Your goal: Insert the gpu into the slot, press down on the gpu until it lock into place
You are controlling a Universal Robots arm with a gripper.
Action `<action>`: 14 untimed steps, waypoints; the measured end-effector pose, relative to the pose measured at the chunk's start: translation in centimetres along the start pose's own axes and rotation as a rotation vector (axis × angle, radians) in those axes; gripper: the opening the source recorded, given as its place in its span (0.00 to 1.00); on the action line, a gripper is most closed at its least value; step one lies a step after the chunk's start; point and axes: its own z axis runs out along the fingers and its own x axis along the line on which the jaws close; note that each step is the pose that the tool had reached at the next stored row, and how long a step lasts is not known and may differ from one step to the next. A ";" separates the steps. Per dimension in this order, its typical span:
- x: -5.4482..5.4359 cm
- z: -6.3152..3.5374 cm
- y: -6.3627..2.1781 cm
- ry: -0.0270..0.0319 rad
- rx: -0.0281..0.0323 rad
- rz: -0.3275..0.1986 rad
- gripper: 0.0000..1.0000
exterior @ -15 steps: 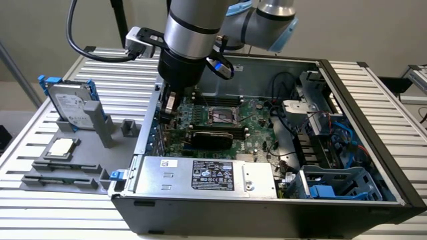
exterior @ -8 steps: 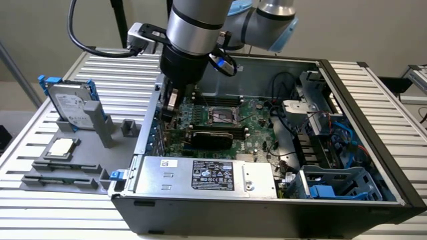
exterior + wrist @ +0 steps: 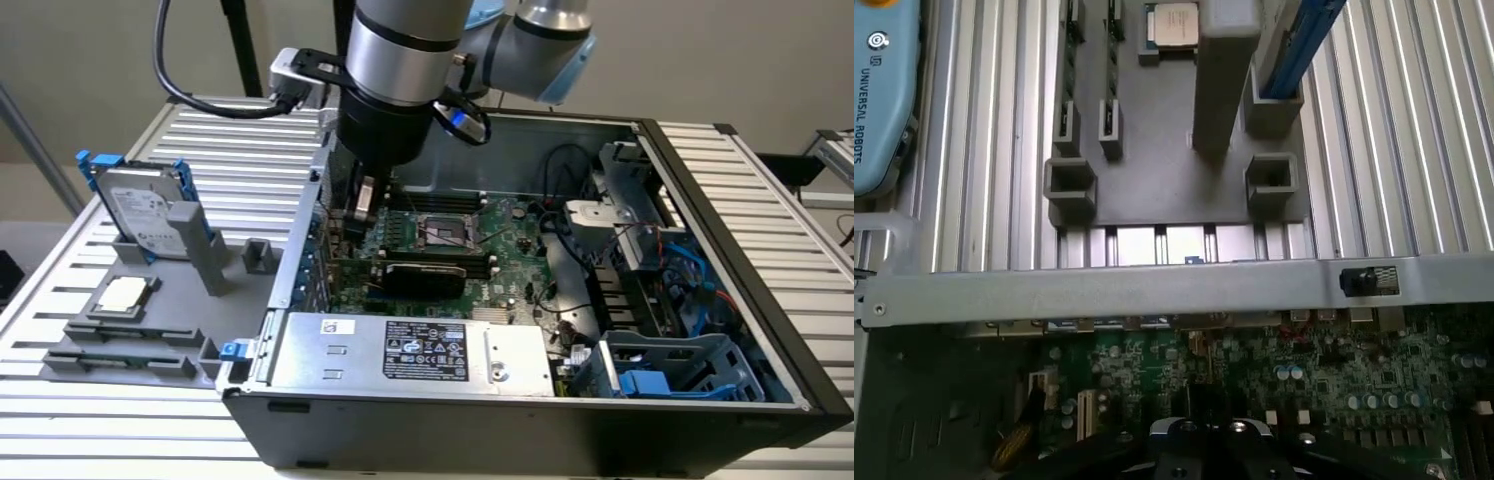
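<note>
You are looking at the gpu (image 3: 418, 277) sitting on the motherboard (image 3: 514, 262) just below the end effector (image 3: 363, 205) — its long axis running crosswise. The gripper is shut — holding nothing.

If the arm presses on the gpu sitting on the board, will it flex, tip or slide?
Probably stiff: the gpu is a flat black card with a solid-looking shroud. It stands on its edge in the slot inside the case, so tipping seems unlikely. Its exposed board edge looks delicate, so hard or off-centre pressure may be risky. How firmly it is seated cannot be told.
</note>
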 end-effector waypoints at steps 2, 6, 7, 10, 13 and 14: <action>0.0 -0.09 -0.39 -0.0016 0.0208 0.000 0.11; -0.1 -0.27 -1.31 -0.0042 0.0550 0.000 0.11; -0.1 -0.33 -1.55 -0.0047 0.0617 0.000 0.11; -0.2 -0.51 -2.34 -0.0061 0.0784 -0.001 0.11; -0.2 -0.72 -3.23 -0.0079 0.0912 -0.001 0.11; -0.2 -0.80 -3.53 -0.0084 0.0948 -0.001 0.11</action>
